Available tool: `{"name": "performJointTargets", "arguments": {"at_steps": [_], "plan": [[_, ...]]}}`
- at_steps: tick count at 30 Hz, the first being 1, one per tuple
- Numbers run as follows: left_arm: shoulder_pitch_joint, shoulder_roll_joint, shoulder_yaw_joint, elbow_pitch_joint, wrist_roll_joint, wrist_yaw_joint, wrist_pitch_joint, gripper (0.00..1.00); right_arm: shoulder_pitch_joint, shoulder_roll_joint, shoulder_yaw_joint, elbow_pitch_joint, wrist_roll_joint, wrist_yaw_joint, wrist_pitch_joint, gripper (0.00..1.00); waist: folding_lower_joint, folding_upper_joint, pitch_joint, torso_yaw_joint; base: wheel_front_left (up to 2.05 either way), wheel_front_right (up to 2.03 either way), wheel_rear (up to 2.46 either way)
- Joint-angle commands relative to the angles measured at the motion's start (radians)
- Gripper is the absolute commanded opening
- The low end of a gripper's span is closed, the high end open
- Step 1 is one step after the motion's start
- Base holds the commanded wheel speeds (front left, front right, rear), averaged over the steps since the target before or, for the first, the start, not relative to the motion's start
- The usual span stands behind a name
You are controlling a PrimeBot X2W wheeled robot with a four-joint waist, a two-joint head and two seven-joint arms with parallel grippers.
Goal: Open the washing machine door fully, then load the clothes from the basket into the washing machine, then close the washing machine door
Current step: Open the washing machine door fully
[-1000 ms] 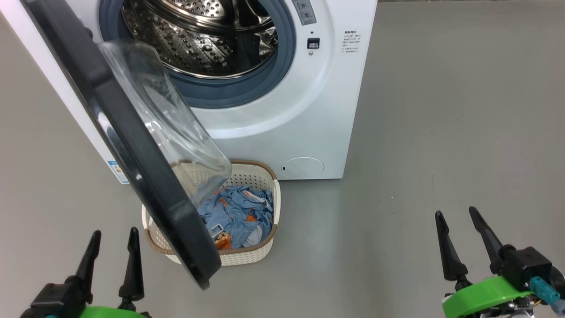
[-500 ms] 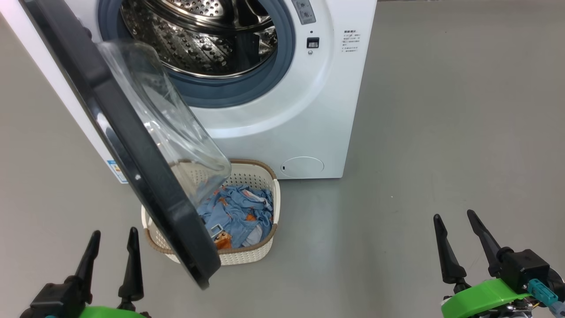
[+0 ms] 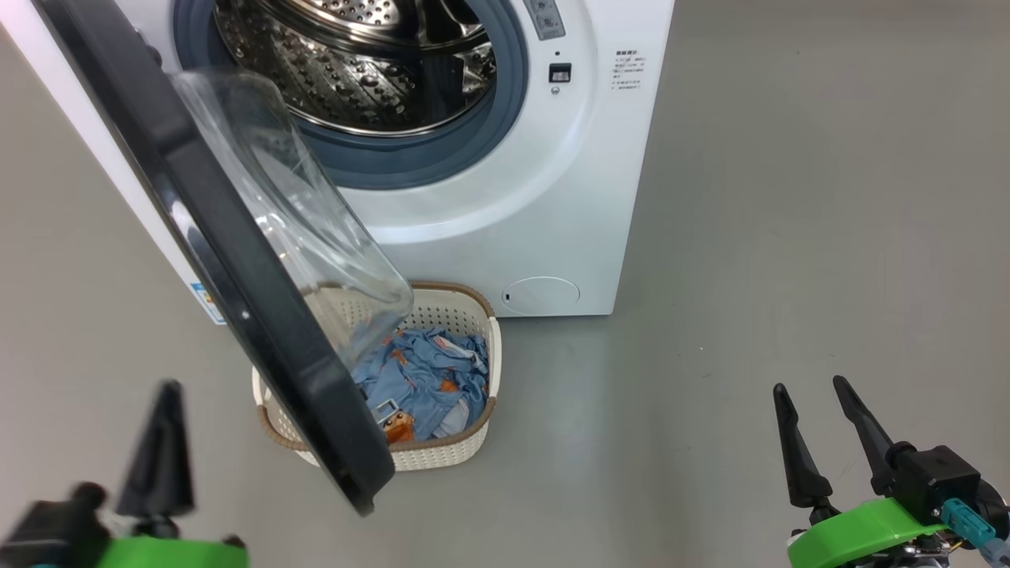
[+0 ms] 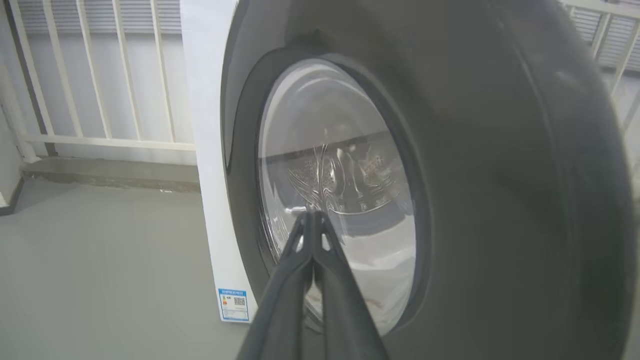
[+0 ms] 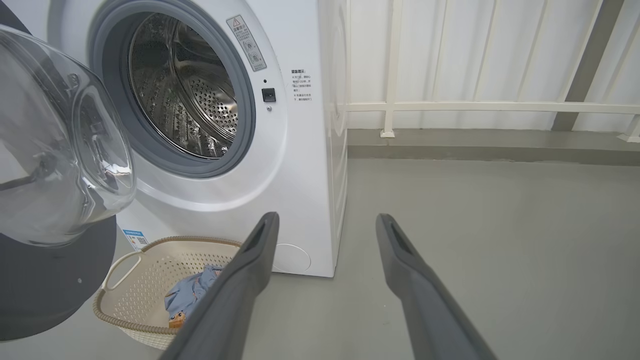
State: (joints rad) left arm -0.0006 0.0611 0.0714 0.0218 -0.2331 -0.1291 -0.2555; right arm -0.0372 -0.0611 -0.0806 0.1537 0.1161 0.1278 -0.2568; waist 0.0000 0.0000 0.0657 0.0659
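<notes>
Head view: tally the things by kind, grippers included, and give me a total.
Washing machine: 1
Washing machine door: 1, swung open
Basket: 1
Heap of clothes in the basket: 1; separate garments cannot be counted
Grippers: 2, left gripper shut, right gripper open
Total: 6
</notes>
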Motion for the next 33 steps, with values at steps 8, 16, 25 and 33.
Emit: {"name": "performJointTargets", "arguments": {"at_steps": [8, 16, 25, 33], "plan": [[-0.117, 0.016, 0.08, -0.284, 0.026, -0.002, -0.006, 0.0, -0.017, 0.002, 0.03, -0.018, 0.007, 0.003, -0.005, 1.0, 0.0, 0.0, -0.001, 0.005, 0.0, 0.0, 0.0], [-0.21, 0.074, -0.074, -0.494, 0.037, -0.002, -0.006, 0.0, -0.019, 0.003, 0.035, -0.014, 0.012, 0.003, -0.005, 1.0, 0.0, 0.0, 0.0, 0.001, 0.0, 0.0, 0.0], [-0.23, 0.102, -0.336, -0.549, 0.036, -0.002, -0.006, 0.0, -0.031, 0.004, 0.047, -0.011, 0.018, 0.003, -0.005, 1.0, 0.0, 0.0, 0.007, -0.007, 0.0, 0.0, 0.0], [-0.199, 0.097, -0.486, -0.479, 0.008, -0.002, -0.006, 0.0, -0.033, 0.005, 0.052, -0.008, 0.02, 0.003, -0.005, 1.0, 0.0, 0.0, 0.013, -0.004, 0.0, 0.0, 0.0]]}}
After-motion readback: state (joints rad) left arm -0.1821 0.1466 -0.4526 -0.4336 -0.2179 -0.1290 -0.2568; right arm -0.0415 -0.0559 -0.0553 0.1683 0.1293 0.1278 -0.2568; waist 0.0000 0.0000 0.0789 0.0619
